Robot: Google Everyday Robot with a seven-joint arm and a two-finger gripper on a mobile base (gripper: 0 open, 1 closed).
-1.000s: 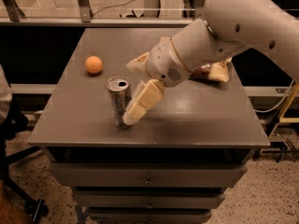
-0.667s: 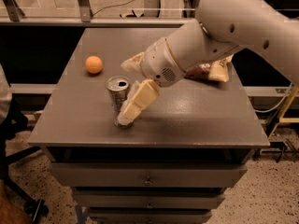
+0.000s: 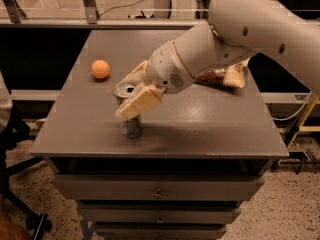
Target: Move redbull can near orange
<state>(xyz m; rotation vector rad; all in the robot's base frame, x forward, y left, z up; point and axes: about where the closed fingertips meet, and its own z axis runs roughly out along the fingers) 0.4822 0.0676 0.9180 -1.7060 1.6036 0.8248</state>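
Observation:
The redbull can (image 3: 132,127) stands upright on the grey table (image 3: 200,129), left of the middle near the front edge. My gripper (image 3: 125,98) reaches in from the right and is closing around the can's upper half. One cream finger (image 3: 141,101) crosses the can's front and the other sits behind it. The can's open pull-tab top shows between them. The orange (image 3: 100,69) lies on the table to the can's far left, about a can's height away, with nothing touching it.
A brown-and-cream chip bag (image 3: 222,76) lies at the table's right back, partly hidden by my arm. The table has drawers below. A dark chair base stands on the floor at the left.
My gripper has moved left from beside the can until its fingers came around the can and began to close on it. The can and the orange have stayed in place.

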